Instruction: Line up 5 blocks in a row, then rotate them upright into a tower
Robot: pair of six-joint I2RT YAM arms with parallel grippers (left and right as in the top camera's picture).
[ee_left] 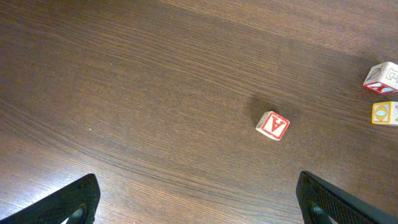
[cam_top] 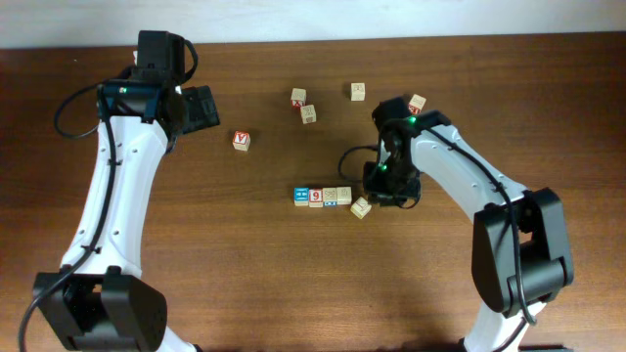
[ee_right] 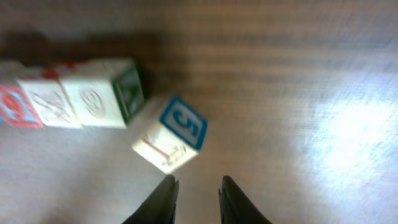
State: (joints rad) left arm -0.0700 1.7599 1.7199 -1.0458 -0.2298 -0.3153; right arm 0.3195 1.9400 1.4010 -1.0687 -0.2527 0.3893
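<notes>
Your right gripper (ee_right: 196, 190), jaws barely parted and empty, sits just behind the blue-marked block (ee_right: 169, 134), skewed off the row (ee_right: 74, 102), likely freshly turned. Your left gripper (ee_left: 199, 202) idles with jaws wide and empty.

White arm links (cam_top: 108, 186), black joints (cam_top: 518, 244), green lights (cam_top: 124, 90).

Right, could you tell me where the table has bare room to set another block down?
Bare wood lies below the row of blocks, between the left arm and right arm, and also left of that row. It is crowded around the tilted block beside the right pincer, and among the loose cubes up top.
</notes>
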